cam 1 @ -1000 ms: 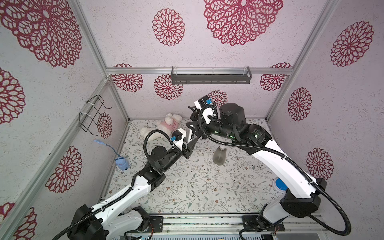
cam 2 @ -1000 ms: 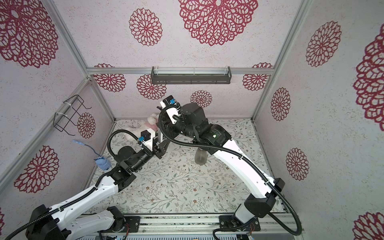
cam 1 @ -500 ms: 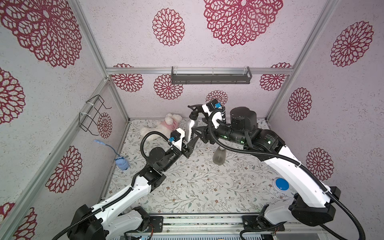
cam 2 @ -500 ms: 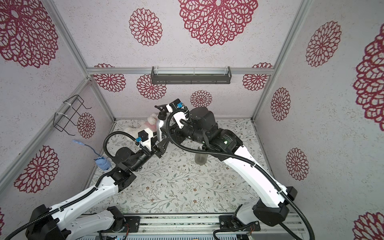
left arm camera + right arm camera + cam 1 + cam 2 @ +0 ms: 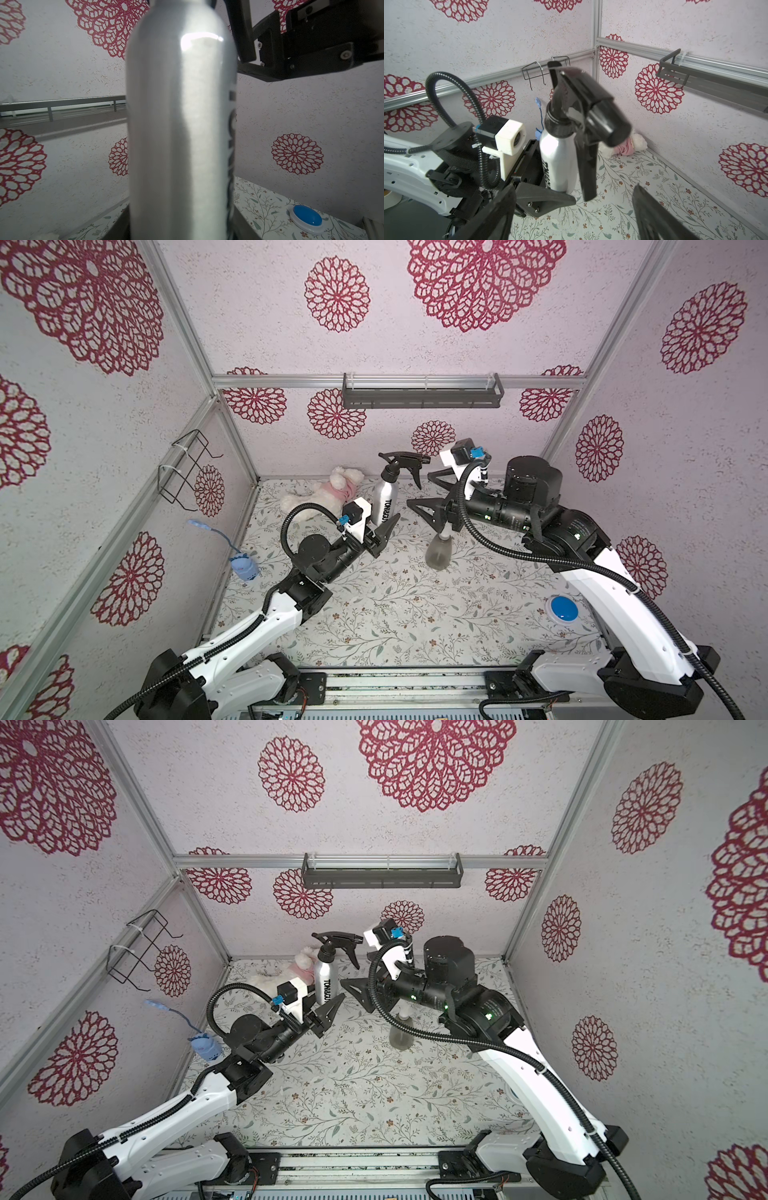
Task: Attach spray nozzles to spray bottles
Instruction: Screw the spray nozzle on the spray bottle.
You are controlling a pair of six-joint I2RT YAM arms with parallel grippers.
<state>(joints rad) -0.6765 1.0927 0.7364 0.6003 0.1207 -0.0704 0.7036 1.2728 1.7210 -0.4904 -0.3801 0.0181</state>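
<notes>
Nearest the camera, the two arm bases sit at the front rail, and a blue button (image 5: pixel 563 608) lies on the flowered table (image 5: pixel 395 614) at about 4 o'clock, well apart from everything else. Further in, at about 9 o'clock of the table's middle, the left gripper (image 5: pixel 384 526) is pinched on the lower body of the silver bottle (image 5: pixel 385 499), holding it upright above the table; its wrist view is nearly filled by the bottle's shiny side (image 5: pixel 180 124) (the lettering shows only as a blurred dark strip). The black nozzle (image 5: pixel 401 460) sits on the bottle's neck, its trigger hanging down on the side facing the right arm; the right wrist view shows the collar (image 5: pixel 559 126) seated on the neck, though how tight it is cannot be told. Just beside it, toward 3 o'clock, the right gripper (image 5: pixel 419 493) stands with its jaws spread wide and nothing between them, close to the nozzle but apart from it. Below that gripper the grey plastic bottle (image 5: pixel 439 549) stands on the table, its top partly hidden by the arm. At the far edge, around 11 o'clock, a white stuffed toy (image 5: pixel 328 493) lies by the back wall, and a dark shelf (image 5: pixel 422 396) hangs above.
</notes>
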